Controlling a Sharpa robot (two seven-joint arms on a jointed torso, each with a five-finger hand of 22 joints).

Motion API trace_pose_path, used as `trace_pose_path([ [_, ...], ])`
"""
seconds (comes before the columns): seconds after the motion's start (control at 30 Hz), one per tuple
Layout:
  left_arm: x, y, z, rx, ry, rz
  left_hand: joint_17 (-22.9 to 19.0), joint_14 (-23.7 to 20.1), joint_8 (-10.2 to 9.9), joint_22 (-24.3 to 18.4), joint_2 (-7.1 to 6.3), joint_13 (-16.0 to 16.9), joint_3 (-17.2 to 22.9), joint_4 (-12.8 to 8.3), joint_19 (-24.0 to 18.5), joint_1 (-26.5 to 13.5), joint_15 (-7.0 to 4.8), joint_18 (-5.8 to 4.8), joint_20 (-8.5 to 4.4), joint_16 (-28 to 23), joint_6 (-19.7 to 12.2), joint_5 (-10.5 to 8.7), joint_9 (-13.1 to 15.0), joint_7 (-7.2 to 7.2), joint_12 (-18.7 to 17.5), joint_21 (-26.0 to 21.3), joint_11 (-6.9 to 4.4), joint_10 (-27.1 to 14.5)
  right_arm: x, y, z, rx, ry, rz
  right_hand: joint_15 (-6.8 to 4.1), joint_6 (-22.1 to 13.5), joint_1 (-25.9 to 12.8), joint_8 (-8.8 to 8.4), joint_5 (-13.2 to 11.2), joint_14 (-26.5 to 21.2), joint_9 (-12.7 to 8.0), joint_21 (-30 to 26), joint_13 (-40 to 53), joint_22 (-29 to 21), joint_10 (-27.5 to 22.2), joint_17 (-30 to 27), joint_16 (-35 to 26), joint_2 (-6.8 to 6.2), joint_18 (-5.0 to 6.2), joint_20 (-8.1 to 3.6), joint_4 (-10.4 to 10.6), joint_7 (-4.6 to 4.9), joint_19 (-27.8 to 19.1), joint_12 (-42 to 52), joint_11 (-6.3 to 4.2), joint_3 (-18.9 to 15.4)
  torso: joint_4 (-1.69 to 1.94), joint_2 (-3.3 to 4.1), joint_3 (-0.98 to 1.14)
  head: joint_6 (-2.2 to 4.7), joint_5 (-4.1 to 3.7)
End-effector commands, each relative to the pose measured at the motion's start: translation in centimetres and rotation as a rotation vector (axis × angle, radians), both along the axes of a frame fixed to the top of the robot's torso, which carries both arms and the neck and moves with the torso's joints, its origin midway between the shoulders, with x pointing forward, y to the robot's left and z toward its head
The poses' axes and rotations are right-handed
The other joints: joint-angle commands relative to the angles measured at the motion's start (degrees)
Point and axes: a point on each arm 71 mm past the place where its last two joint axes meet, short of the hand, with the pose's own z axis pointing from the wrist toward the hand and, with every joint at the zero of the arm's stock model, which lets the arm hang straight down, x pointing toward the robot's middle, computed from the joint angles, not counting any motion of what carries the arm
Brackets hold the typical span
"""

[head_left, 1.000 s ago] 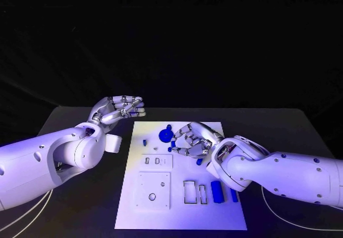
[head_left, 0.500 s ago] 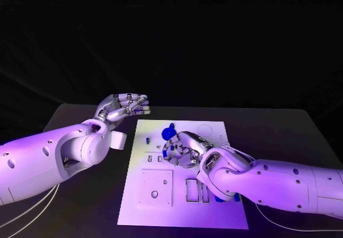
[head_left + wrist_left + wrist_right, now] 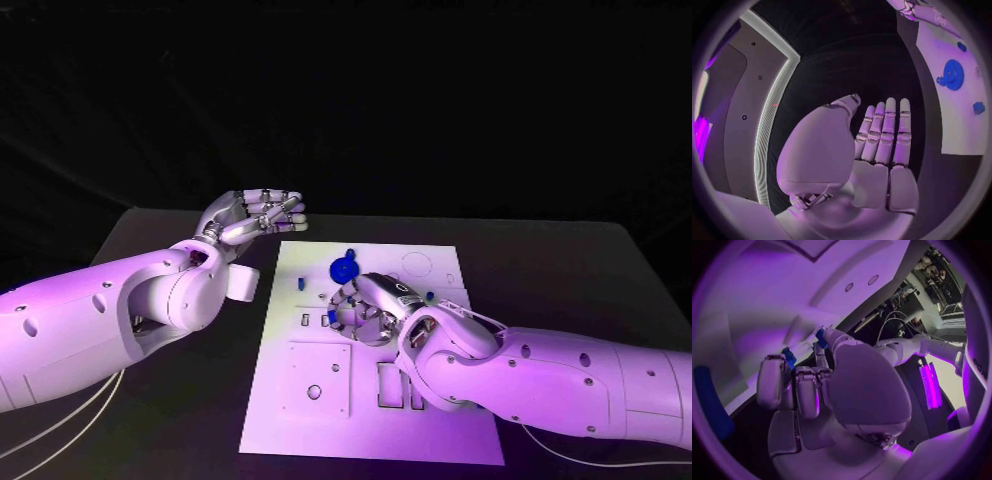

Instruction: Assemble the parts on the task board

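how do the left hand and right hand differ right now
The left hand is off the task board, beyond its far left corner, while the right hand is over the board's middle. The left hand holds nothing, its fingers nearly straight in the head view; the right hand's fingertips have a small blue part at them. Both are silver hands on white arms.

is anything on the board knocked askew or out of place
Nothing stands out. The task board lies flat on the table, the blue gear sits on it, and the right hand works over small blue parts. The left hand hovers off the board.
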Motion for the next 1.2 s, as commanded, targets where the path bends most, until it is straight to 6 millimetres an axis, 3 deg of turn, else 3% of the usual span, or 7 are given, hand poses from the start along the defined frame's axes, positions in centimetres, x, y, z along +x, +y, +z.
trace_pose_path([
  [0.03,-0.07,-0.20,0.08,-0.012,-0.001,-0.020,0.1,-0.2,-0.4,-0.1,-0.49,0.0,0.3,0.1,0.2,0.0,0.22,0.79,0.01,-0.4,0.0,-0.40,-0.1,0.39,-0.3,-0.4,-0.11,0.4,-0.01,0.07,-0.17,-0.048,-0.019,0.008,-0.38,0.8,-0.9,0.81,0.1,6.1,1.5,0.2,14.7,1.1,5.7,14.5,0.3,-0.54,-0.84,-0.12,0.2,-0.34,0.4,0.2,-0.25,0.3,-0.04,0.01,0.02,-0.19,-0.02],
  [0.8,-0.10,-0.11,0.06,-0.011,0.002,-0.022,0.1,-0.2,-0.4,-0.1,-0.49,0.0,0.3,0.1,0.2,0.0,0.22,0.79,0.01,-0.4,0.0,-0.40,-0.1,0.39,-0.3,-0.4,-0.11,0.4,0.36,-0.14,-0.50,-0.089,-0.028,-0.003,-0.32,0.4,-2.3,0.81,0.0,6.0,1.6,-0.2,14.5,0.9,5.6,14.2,0.2,-1.79,-0.77,-0.09,0.2,-0.22,0.2,0.1,-0.15,0.4,-0.07,-0.01,-0.01,-0.33,-0.15],
  [1.2,-0.11,-0.06,0.06,-0.010,0.003,-0.021,0.2,-0.2,-0.4,-0.2,-0.51,0.0,0.3,0.1,0.3,0.0,0.22,0.79,0.01,-0.4,0.0,-0.41,-0.1,0.37,-0.3,-0.4,-0.12,0.4,0.14,0.16,-0.44,-0.094,-0.029,0.006,-0.10,-0.3,-3.6,0.51,0.0,6.0,1.6,-0.4,14.4,0.9,5.5,14.2,0.2,-3.32,-0.74,0.06,0.4,0.10,0.2,-0.1,0.12,0.1,-0.03,-0.07,-0.03,-0.54,-0.09],
])
